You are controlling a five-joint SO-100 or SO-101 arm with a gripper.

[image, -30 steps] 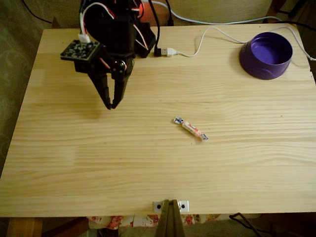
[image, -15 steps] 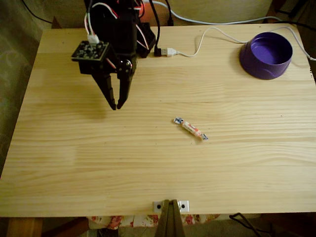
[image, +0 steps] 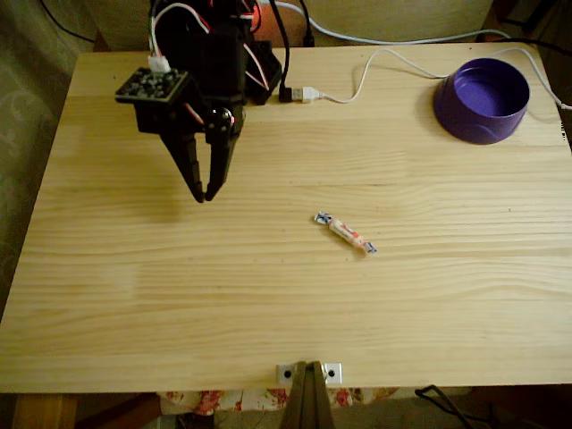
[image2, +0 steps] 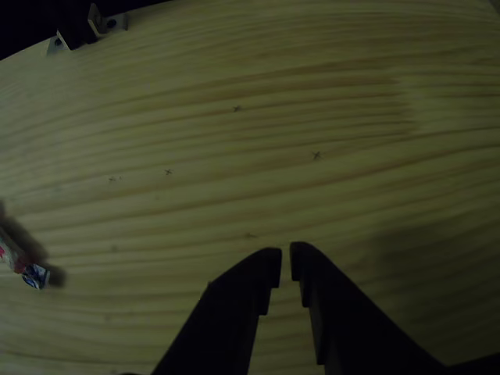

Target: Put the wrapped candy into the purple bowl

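Note:
The wrapped candy [image: 345,233] lies flat near the middle of the wooden table, slanting down to the right in the fixed view. The purple bowl [image: 483,121] stands upright and empty at the back right corner. My black gripper [image: 205,195] hangs over the back left part of the table, pointing down, well to the left of the candy and a little farther back. Its fingers are shut with nothing between them. In the other view the gripper [image2: 285,262] rises from the bottom edge over bare wood, and one end of the candy [image2: 23,267] shows at the left edge.
A white USB cable [image: 357,85] runs from a black plug [image: 290,92] at the arm's base across the back of the table toward the bowl. A metal bracket [image: 308,371] sits at the table's front edge, also visible as the bracket [image2: 78,31] in the other view.
The gripper swung slightly right, then back left to about where it was. It stays shut. Candy and bowl have not moved.

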